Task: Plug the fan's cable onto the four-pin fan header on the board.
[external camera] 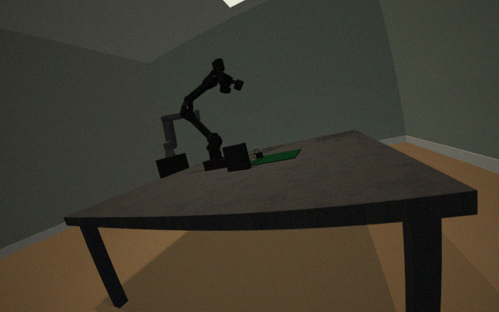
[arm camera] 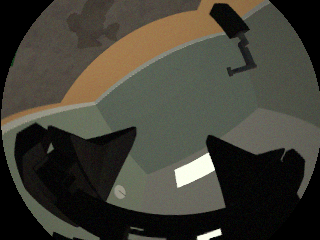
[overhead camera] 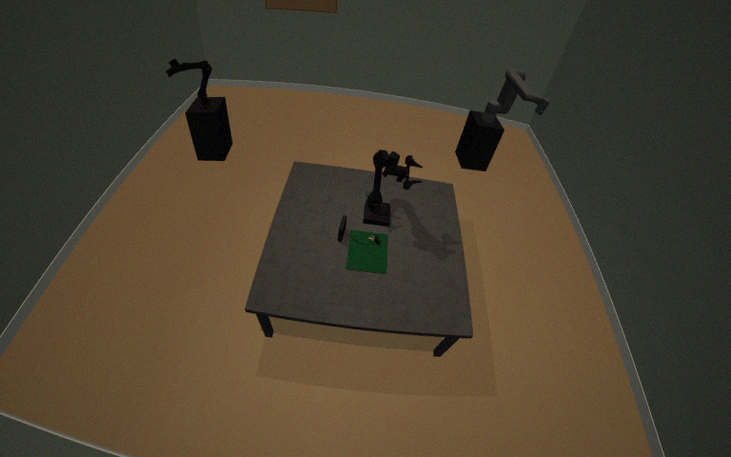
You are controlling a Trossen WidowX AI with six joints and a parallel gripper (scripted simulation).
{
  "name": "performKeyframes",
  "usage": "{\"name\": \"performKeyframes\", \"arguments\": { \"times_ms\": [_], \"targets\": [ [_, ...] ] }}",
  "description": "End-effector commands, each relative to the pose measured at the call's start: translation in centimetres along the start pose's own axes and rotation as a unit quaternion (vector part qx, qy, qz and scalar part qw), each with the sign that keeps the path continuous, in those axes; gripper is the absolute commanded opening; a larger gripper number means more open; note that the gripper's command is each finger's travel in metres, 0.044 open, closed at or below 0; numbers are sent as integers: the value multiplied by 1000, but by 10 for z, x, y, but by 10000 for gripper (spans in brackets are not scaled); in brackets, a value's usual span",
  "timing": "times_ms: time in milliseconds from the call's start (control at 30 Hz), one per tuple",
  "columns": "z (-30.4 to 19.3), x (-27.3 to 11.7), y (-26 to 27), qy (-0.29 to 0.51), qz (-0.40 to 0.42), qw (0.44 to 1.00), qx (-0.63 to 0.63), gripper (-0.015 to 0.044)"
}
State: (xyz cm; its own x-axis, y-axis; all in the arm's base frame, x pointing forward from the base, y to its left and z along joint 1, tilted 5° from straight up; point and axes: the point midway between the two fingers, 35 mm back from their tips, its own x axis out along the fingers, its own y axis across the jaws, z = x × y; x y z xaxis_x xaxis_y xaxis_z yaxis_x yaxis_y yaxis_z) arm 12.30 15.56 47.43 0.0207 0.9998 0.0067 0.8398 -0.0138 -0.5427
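The green board lies on the table. The black fan stands upright beside it. A thin dark cable runs from the fan over the board to a small dark block, which looks like the plug. Small pale parts are close beside it. The header's pins are too small to make out, and I cannot tell whether the plug sits on them. My gripper is open and empty, high above the table and away from plug and board.
The arm's base stands on the grey table, just behind the board. Two other arms stand on black pedestals on the floor, beyond the table. The wrist view shows mostly walls and ceiling.
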Motion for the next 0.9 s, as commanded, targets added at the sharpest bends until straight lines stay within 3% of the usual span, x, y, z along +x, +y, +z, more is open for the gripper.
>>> {"name": "performKeyframes", "arguments": {
  "times_ms": [0,167,267,400,567,733,867],
  "targets": [
    [0,0,0,0,0,1000,0,426],
    [-1,0,6,6,8,999,42,440],
    [-3,-1,30,34,37,975,217,440],
    [-3,-5,65,84,67,886,450,440],
    [3,-11,108,159,83,698,693,440],
    [17,-21,149,239,72,445,860,440],
    [29,-29,175,291,47,249,923,440]
  ]
}}
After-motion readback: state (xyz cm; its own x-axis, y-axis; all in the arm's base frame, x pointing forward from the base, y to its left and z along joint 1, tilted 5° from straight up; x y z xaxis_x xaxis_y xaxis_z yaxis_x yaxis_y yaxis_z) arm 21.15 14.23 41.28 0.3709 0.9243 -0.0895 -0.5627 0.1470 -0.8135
